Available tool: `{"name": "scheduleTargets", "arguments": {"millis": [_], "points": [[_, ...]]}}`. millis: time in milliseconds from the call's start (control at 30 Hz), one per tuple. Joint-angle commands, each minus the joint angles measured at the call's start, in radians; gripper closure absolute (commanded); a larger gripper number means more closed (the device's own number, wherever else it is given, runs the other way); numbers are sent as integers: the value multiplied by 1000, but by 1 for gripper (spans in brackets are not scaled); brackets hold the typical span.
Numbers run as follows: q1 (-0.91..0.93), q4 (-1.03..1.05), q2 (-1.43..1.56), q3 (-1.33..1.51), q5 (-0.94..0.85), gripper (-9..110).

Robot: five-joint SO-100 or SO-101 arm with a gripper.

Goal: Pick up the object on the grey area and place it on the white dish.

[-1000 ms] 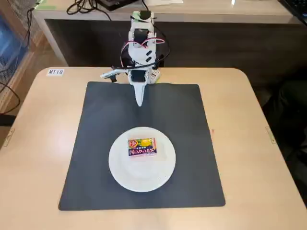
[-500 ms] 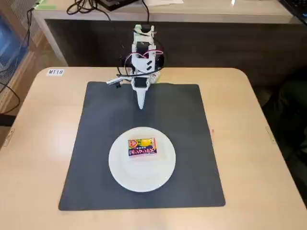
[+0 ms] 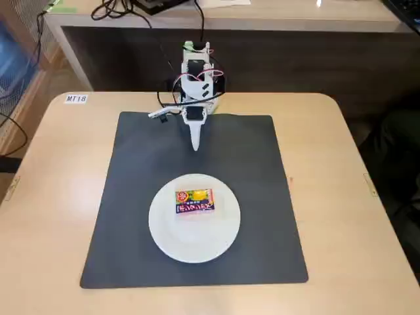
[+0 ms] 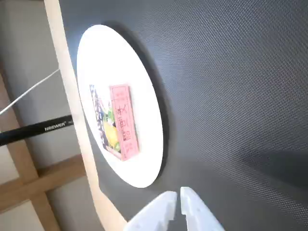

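The small yellow and red-orange packet [image 3: 195,201] lies flat on the round white dish [image 3: 172,231], a little above its middle. The dish sits on the dark grey mat [image 3: 249,164], near the mat's front. In the wrist view the packet [image 4: 118,122] and the dish [image 4: 144,120] show on the left, with the mat [image 4: 231,96] filling the right. My white gripper [image 3: 195,146] hangs over the back of the mat, well apart from the dish, fingers together and empty. Its fingertips [image 4: 177,197] enter the wrist view from the bottom edge.
The mat lies on a tan table [image 3: 59,197] with a small label [image 3: 76,99] at its back left corner. The arm's base [image 3: 195,79] stands at the table's back edge with cables [image 3: 118,10] behind it. A black tripod leg [image 4: 33,130] shows beyond the table.
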Motion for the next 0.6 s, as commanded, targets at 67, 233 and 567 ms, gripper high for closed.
{"name": "scheduleTargets", "arguments": {"millis": [67, 233, 567], "points": [[-11, -11, 25, 61, -12, 99], [-11, -14, 25, 63, -12, 101], [-11, -14, 25, 63, -12, 101]]}}
